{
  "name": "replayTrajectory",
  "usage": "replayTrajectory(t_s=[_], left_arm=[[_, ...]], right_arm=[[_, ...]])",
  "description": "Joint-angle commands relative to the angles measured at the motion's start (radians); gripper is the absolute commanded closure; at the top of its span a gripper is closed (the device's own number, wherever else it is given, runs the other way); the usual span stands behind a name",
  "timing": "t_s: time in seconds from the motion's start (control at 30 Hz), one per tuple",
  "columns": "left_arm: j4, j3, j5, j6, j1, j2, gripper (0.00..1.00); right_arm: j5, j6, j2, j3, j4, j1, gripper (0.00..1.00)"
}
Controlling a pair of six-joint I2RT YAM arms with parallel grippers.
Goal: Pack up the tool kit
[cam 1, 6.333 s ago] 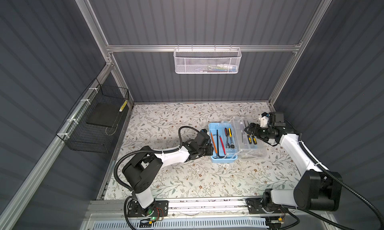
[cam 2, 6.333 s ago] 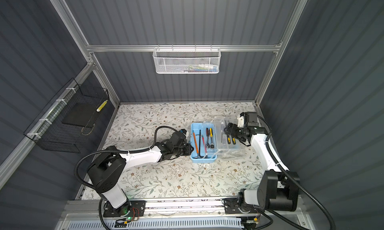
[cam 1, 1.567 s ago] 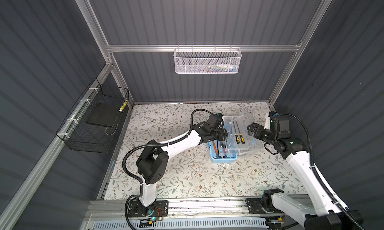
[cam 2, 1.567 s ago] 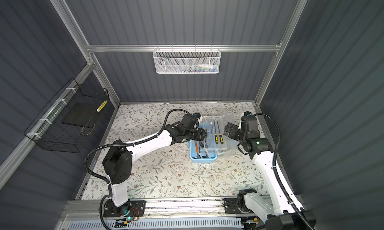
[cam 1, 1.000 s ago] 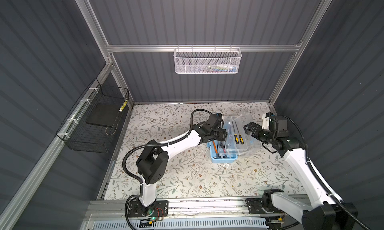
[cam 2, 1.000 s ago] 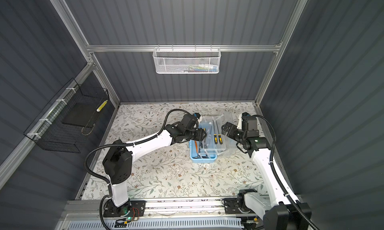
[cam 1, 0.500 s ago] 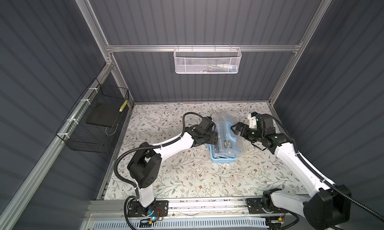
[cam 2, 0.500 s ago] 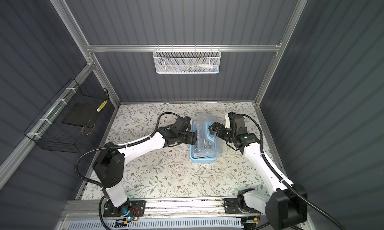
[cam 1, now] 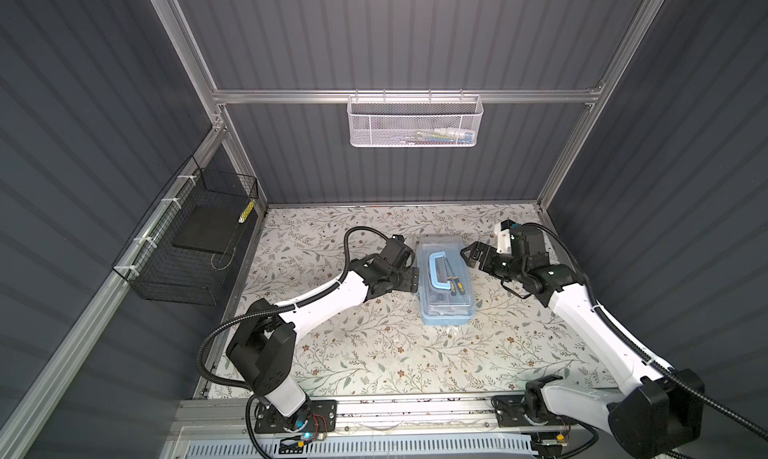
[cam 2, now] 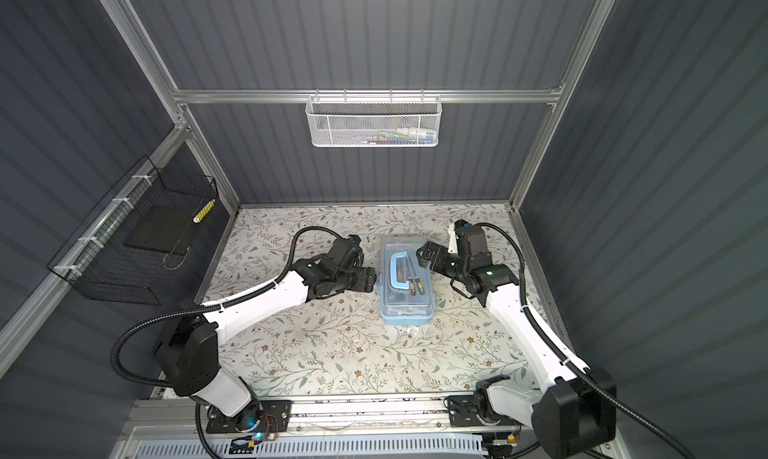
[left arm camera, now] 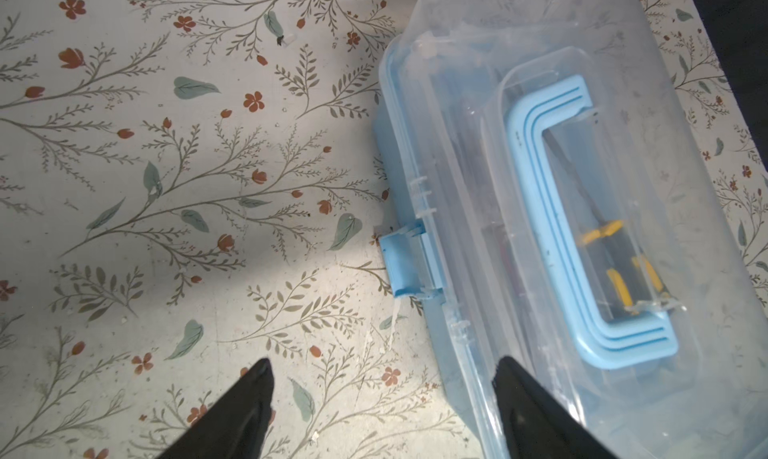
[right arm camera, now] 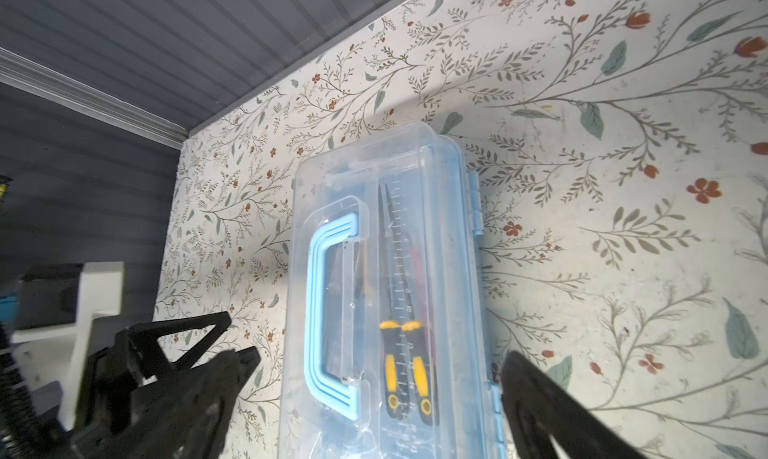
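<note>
The lidded light blue tool box is seen mid-surface, with yellow-handled screwdrivers inside. Both arms are bent inward toward it. The left fingers are spread open just beside its latch side. The right fingers are spread wide over its hinge side. Nothing is gripped.

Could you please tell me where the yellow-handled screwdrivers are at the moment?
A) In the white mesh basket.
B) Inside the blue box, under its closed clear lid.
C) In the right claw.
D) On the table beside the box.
B: in the right wrist view the yellow-handled screwdrivers show through the clear lid, which lies closed on the blue box.
</note>
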Motion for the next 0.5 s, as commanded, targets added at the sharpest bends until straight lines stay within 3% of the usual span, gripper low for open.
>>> replayTrajectory(t_s=[0.0, 0.17, 0.3, 0.47], left_arm=[[0.046, -0.022, 0.06, 0.02, -0.001, -0.017, 0.15], [0.092, -0.031, 0.141, 0.03, -0.001, 0.017, 0.19], [0.072, -0.022, 0.159, 0.035, -0.001, 0.075, 0.27], [0.092, -0.024, 0.178, 0.028, -0.019, 0.113, 0.29]], right_arm=[[0.016, -0.033, 0.035, -0.034, -0.007, 0.0, 0.01], [-0.029, -0.049, 0.092, -0.052, 0.035, 0.0, 0.05], [-0.038, -0.071, 0.145, -0.039, 0.032, 0.0, 0.09], [-0.061, -0.107, 0.215, -0.005, 0.023, 0.003, 0.09]])
